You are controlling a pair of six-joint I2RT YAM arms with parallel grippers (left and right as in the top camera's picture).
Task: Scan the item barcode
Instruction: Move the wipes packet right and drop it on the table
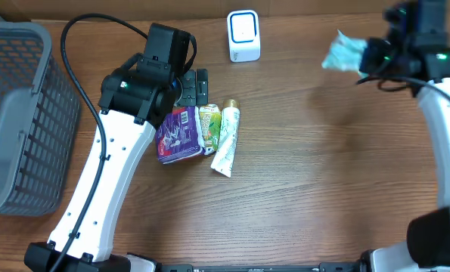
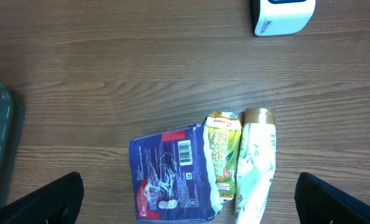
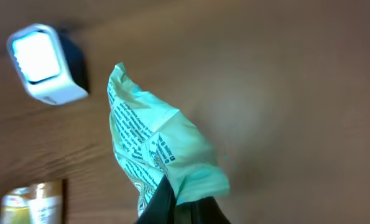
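My right gripper [image 1: 370,56] is shut on a pale green printed packet [image 1: 344,52] and holds it in the air, right of the white barcode scanner [image 1: 243,35]. In the right wrist view the crumpled packet [image 3: 153,140] sticks out from the closed gripper [image 3: 181,200], and the scanner [image 3: 45,62] is at upper left with its lit face showing. My left gripper [image 2: 191,202] is open, hovering over a blue packet [image 2: 172,177] whose barcode faces up. A yellow-green pouch [image 2: 223,152] and a white tube [image 2: 256,165] lie beside it.
A grey mesh basket [image 1: 20,113] stands at the table's left edge. The blue packet [image 1: 178,134], pouch [image 1: 209,127] and tube [image 1: 227,140] are grouped mid-table under the left gripper [image 1: 194,87]. Bare wood lies between them and the right arm.
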